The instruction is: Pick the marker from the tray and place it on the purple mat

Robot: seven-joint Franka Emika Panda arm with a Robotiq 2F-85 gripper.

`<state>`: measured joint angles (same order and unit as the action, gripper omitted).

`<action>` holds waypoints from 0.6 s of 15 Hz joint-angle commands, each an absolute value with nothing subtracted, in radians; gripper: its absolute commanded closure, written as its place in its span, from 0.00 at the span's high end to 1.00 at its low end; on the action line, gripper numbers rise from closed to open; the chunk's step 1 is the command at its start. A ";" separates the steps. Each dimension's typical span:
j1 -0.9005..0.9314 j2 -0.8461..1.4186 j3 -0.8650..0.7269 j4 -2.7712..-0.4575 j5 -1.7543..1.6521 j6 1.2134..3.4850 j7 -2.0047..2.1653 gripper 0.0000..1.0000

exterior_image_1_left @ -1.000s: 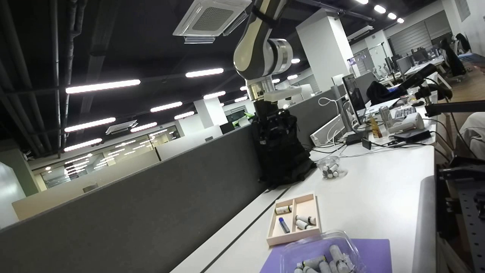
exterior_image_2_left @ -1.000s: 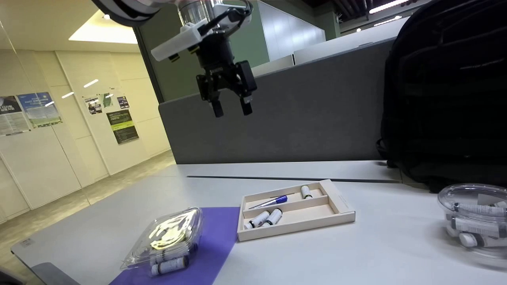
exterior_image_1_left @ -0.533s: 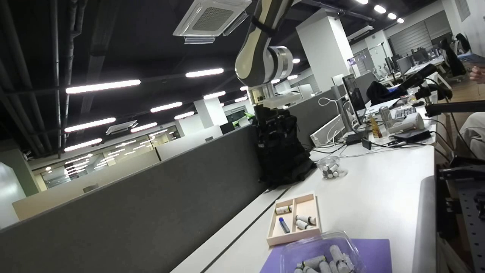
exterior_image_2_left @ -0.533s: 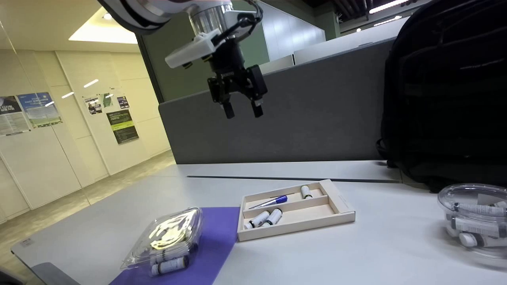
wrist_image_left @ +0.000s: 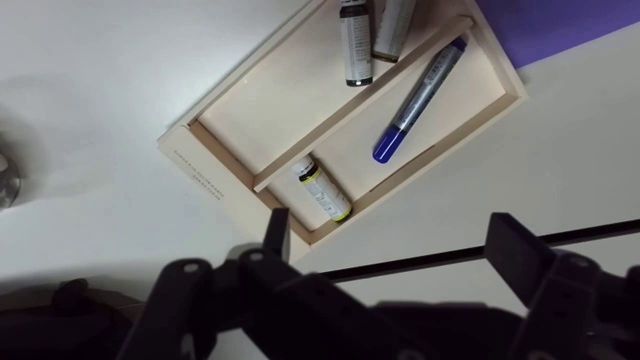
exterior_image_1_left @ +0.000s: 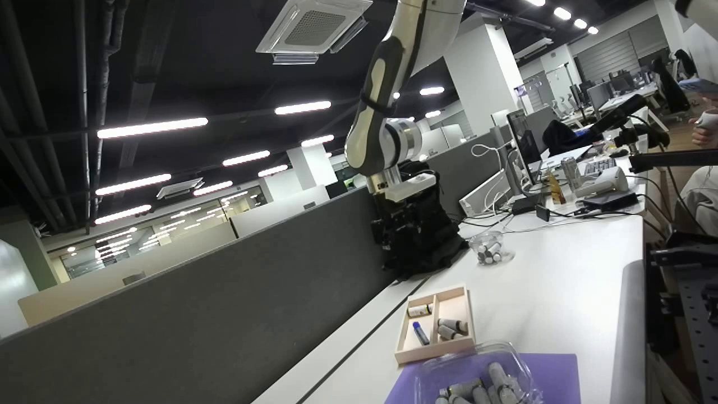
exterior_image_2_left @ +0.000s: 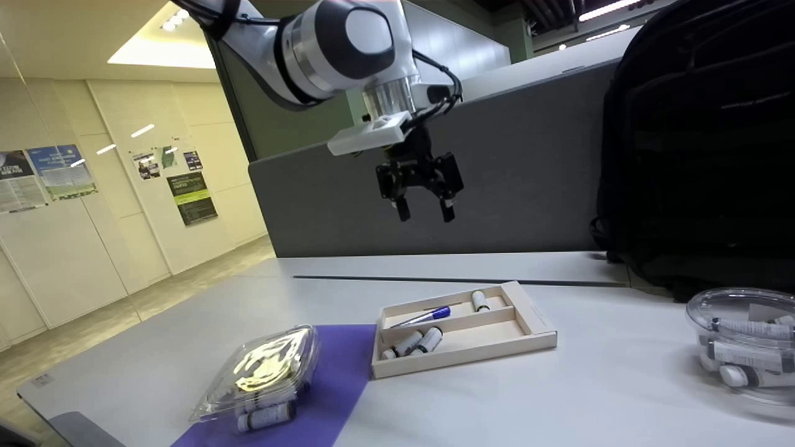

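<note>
The marker, silver-grey with a blue cap, lies in a compartment of the light wood tray. It shows in both exterior views point(exterior_image_1_left: 420, 334) point(exterior_image_2_left: 435, 314) and in the wrist view point(wrist_image_left: 425, 95). The tray point(exterior_image_2_left: 472, 357) stands on the white table and touches or nearly touches the purple mat point(exterior_image_2_left: 348, 360). A corner of the mat shows in the wrist view point(wrist_image_left: 560, 25). My gripper point(exterior_image_2_left: 425, 212) is open and empty, well above the table, behind the tray. In the wrist view its fingertips point(wrist_image_left: 392, 232) are spread, with the marker ahead of them. Nothing is between the fingers.
Several small bottles lie in the tray, one point(wrist_image_left: 327, 195) in the marker's compartment. A clear plastic box point(exterior_image_2_left: 261, 372) with bottles covers part of the mat. A round clear container point(exterior_image_2_left: 745, 347) of bottles stands farther along. A grey partition point(exterior_image_2_left: 497, 186) and black backpack point(exterior_image_2_left: 702, 155) stand behind.
My arm has come down, and the gripper has moved lower and sideways toward the backpack, now behind the tray. It stays open. The marker, tray and mat have not moved.
</note>
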<state>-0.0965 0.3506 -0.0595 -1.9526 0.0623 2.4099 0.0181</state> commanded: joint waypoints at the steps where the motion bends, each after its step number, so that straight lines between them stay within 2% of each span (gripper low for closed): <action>1: -0.084 0.485 -0.075 -1.798 0.017 2.340 0.036 1.00; 9: -0.079 0.607 -0.069 -1.752 -0.026 2.319 -0.005 1.00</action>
<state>-0.0871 0.5808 -0.0614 -1.7752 -0.0038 2.3323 -0.0003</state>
